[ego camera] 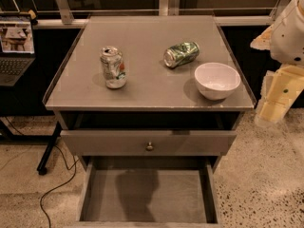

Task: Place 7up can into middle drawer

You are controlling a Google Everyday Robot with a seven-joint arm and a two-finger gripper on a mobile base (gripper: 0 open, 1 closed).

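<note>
Grey cabinet [142,37] fills the centre of the scene, standing on a speckled floor [266,184]; its flat top has a low raised rim on the left, right and far sides. At the near bottom the middle drawer [183,198] is pulled wide open toward the viewer, w/ a flat grey bottom and low side walls, a soft shadow on its left half, nothing inside. Above it is a drawer front [95,144], w/ a dark gap betw. it and the cabinet top. The robot's white arm [289,27] comes in at the far right edge, and the pale yellow gripper [278,96] hangs below it, off the right side of the cabinet, well apart from everything on top; can't tell if it is wide or narrow, and it holds nothing visible. A laptop [14,46] sits at the left edge, lid up. On top, near right: a white bowl [217,80], mouth up. Just far-left of it a green can [181,54] lies on its side, silver end to the left. The 7up can [113,68] stands upright on the left part of the top, long axis vertical, silver top pointing up, label w/ green and red marks; it is well apart from the green can and bowl and not in the drawer. A small round knob [149,146] sits mid drawer front. A thin black cable [57,186] trails on the floor at near left.
</note>
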